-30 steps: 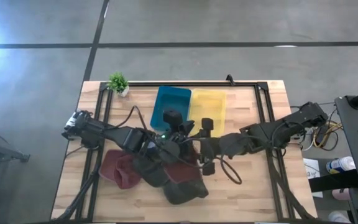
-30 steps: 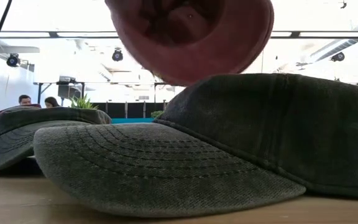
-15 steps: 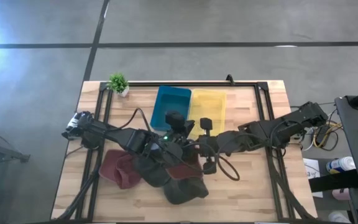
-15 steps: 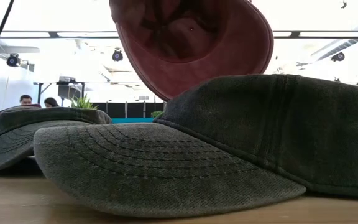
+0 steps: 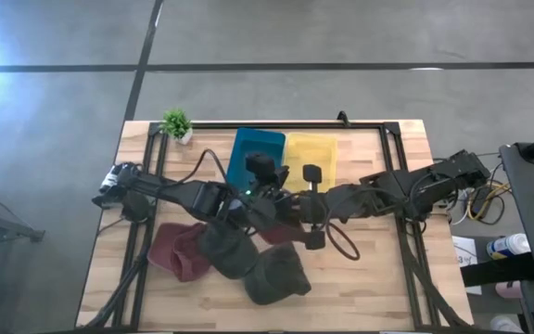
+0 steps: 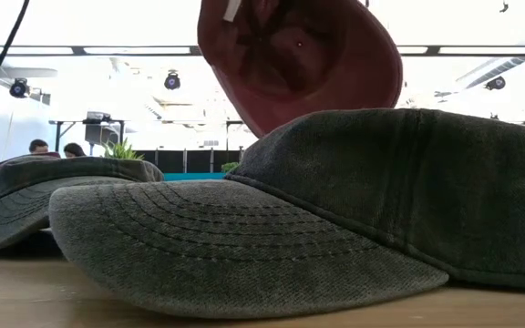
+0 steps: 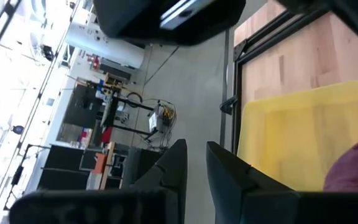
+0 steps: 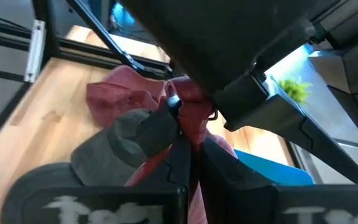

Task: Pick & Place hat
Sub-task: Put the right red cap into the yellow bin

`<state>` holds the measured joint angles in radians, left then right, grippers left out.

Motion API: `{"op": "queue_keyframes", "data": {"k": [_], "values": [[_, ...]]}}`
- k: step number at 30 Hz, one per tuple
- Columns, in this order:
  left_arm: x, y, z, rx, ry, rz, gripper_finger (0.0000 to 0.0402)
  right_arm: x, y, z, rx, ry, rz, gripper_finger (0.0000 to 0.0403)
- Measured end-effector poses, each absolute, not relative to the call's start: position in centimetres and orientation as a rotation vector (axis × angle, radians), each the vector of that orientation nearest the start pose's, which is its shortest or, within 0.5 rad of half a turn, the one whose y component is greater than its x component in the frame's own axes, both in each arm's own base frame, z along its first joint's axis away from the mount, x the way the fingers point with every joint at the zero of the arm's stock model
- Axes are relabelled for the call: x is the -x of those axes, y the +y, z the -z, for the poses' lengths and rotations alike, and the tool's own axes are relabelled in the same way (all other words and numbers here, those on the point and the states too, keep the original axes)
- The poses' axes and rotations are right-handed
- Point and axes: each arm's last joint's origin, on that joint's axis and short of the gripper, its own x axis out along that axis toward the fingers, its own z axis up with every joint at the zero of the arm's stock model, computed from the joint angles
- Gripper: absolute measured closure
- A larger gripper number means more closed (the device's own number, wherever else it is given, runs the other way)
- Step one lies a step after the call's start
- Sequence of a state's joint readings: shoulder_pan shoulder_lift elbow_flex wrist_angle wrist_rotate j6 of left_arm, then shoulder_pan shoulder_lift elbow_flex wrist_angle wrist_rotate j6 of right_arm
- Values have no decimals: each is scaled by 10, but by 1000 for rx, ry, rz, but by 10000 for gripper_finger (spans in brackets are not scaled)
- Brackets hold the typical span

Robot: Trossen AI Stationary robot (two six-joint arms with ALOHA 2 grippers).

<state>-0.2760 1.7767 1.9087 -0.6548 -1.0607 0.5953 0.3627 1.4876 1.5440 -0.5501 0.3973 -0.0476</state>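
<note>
High view: both arms meet mid-desk (image 5: 378,278) by the blue bin (image 5: 248,148) and yellow bin (image 5: 311,153); red hat (image 5: 276,232) sits between them, above the grey hats (image 5: 272,274). Low view: red hat (image 6: 299,64) is airborne, clear of the grey hat (image 6: 335,210). L wrist: left gripper (image 7: 194,165) fingers narrow, hold unclear. R wrist: right gripper (image 8: 188,152) fingers clamped on red fabric. Step looks like transfer/lift; next probably carry to a bin w/o snagging.

table (image 5: 369,288): wood | on it: grey hats (image 5: 276,276), red hat (image 5: 172,250), blue bin (image 5: 248,148), yellow bin (image 5: 315,148), plant (image 5: 175,122)
</note>
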Motion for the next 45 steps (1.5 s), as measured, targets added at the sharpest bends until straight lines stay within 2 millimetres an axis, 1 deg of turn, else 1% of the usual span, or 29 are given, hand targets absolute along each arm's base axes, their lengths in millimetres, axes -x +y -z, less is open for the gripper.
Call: {"op": "queue_keyframes", "data": {"k": [4,8,11,15,17,23,26,29,32,35,38,41,42,44,45], "values": [[-373,-75,-412,-884,655,-632,348,-303,103,-400,219,447,31,390],[-374,-69,-410,-872,665,-651,346,-301,103,-410,222,429,28,390],[-374,-67,-411,-866,659,-675,346,-299,102,-417,214,416,13,391],[-377,-68,-419,-857,607,-678,344,-298,103,-422,174,412,-19,391],[-378,-68,-425,-885,585,-675,342,-297,105,-422,163,404,-26,391],[-379,-60,-432,-945,588,-695,340,-295,103,-425,133,397,0,391],[-381,-59,-436,-937,555,-716,340,-291,99,-425,69,402,30,391],[-381,-58,-438,-992,581,-727,339,-290,99,-425,-18,391,37,391],[-379,-56,-440,-1043,606,-728,341,-291,98,-433,-137,337,-23,391],[-379,-54,-447,-1117,604,-719,349,-286,95,-443,-286,306,-43,391],[-384,-53,-458,-1237,570,-743,351,-278,89,-446,-472,337,-44,391],[-383,-58,-476,-1250,401,-729,345,-264,83,-448,-584,332,91,391],[-382,-59,-480,-1270,368,-728,342,-261,83,-448,-609,319,136,391],[-382,-59,-482,-1277,358,-742,339,-253,82,-450,-635,275,226,391],[-382,-58,-481,-1260,355,-745,339,-251,82,-450,-619,249,290,391]]}}
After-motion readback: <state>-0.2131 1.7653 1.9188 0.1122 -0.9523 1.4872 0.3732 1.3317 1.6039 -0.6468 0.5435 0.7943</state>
